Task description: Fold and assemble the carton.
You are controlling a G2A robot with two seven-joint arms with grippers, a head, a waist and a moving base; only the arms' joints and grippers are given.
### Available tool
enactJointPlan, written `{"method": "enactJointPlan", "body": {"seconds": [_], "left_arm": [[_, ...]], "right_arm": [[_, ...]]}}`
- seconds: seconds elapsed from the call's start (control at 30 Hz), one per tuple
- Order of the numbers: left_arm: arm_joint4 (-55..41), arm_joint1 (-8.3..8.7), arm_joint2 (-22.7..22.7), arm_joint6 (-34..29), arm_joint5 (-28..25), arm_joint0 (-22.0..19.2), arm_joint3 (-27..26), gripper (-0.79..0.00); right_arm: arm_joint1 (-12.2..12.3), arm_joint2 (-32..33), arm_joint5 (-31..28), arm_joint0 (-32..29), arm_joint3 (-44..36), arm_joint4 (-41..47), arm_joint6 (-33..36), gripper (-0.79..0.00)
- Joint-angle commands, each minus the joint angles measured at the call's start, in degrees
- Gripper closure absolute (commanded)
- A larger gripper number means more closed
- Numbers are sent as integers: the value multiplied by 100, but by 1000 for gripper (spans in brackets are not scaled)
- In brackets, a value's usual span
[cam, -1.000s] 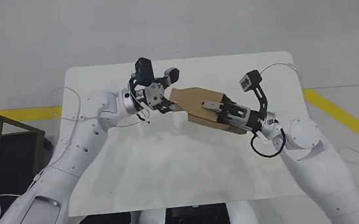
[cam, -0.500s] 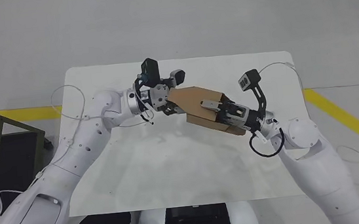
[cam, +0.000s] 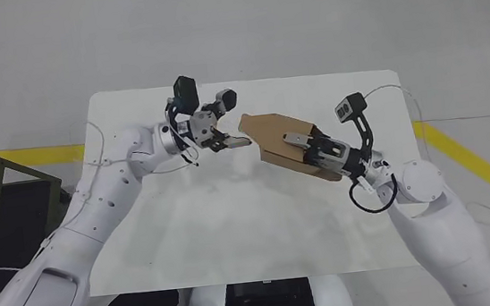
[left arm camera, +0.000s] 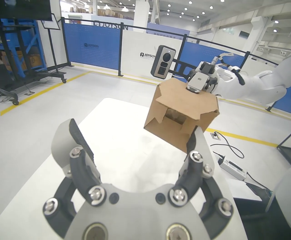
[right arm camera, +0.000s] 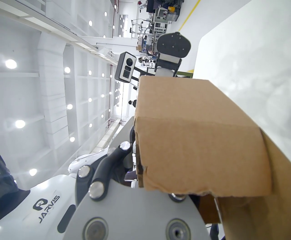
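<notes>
While right fingers (left arm camera: 197, 83) pinch carton (cam: 265, 131) by wall, left fingers (left arm camera: 79, 138), spread wide, sit just beside carton flap end, not touching; long axis points at them.

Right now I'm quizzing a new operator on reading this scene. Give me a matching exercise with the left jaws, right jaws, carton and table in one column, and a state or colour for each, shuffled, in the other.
Column one:
1. left jaws
2. right jaws
3. carton
4. table

Column two:
A. white, beneath both arms
B. clamped on a carton wall
C. spread open, holding nothing
D. brown, end flaps folded in around a gap

Pairs: 1-C, 2-B, 3-D, 4-A.
</notes>
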Motion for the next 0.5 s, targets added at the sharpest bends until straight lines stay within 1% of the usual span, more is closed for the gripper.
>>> {"method": "enactJointPlan", "body": {"seconds": [0.0, 0.13, 0.23, 0.47], "left_arm": [[-6, 46, -129, 59, 0, 45, -23, -785], [9, 103, -303, 70, 0, 100, -91, -785], [-22, 100, -314, 5, 0, 101, -122, -785], [-122, -38, -63, -329, 0, -89, 25, -785]], "right_arm": [[8, 17, -15, -21, -18, -30, 61, 0], [11, -24, -11, -41, -105, -116, 134, 0], [8, -82, 10, -31, -159, -171, 171, 0], [-1, -220, 38, 20, -245, -264, 268, 0]]}}
